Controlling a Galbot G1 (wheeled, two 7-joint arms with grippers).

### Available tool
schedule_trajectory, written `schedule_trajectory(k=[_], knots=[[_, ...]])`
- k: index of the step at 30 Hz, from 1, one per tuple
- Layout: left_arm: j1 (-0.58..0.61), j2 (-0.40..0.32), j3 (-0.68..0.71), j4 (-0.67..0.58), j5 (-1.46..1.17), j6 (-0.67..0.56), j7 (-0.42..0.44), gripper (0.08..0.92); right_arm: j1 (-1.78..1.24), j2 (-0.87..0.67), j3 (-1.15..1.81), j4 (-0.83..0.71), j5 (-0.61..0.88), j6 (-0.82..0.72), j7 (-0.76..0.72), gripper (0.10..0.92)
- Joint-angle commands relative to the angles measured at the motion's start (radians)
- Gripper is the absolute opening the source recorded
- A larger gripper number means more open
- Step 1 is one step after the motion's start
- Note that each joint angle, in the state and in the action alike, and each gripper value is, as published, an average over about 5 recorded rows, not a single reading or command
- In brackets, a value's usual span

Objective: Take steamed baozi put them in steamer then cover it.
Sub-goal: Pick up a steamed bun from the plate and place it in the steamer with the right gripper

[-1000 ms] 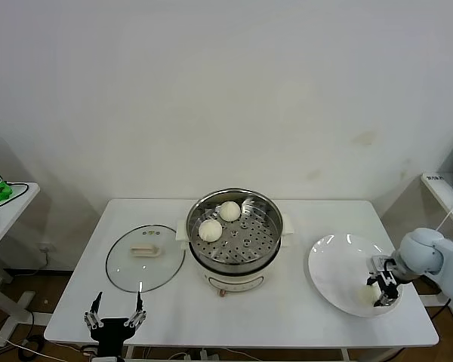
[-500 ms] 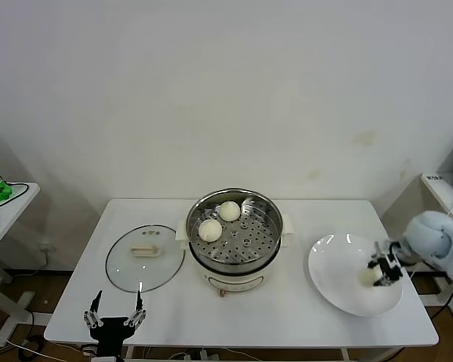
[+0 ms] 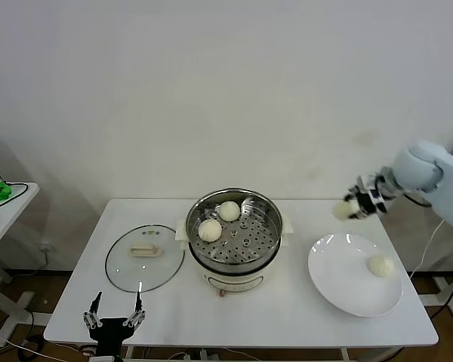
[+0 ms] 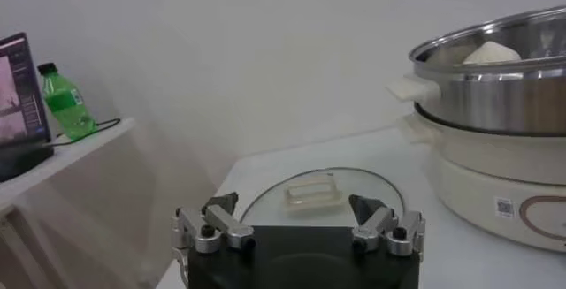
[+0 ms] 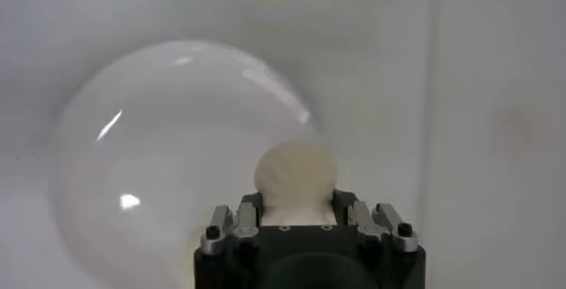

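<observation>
I am seeing the steamer [image 3: 234,240] standing uncovered at the table's [image 3: 287,317] middle, its top open from above, two baozi [image 3: 210,229] filling the tray's far-left part. The cover [image 3: 145,257] is lying flat left of it. The plate [image 3: 347,283] is sitting right, one bun [image 3: 380,265] blocking its right side.

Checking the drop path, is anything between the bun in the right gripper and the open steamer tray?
Nothing visible blocks it. The right gripper holds a baozi in the air, right of the steamer, which is uncovered. The cover lies on the table at the steamer's left, and two buns leave bare tray.
</observation>
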Motion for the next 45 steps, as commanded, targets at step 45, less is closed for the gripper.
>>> schedule_trajectory(k=[45], knots=[[0.03,-0.025,-0.029,-0.01,-0.051,-0.002,0.002,0.823,0.056,0.434,-0.304,0.126,-0.183,0.43,0.133,0.551]])
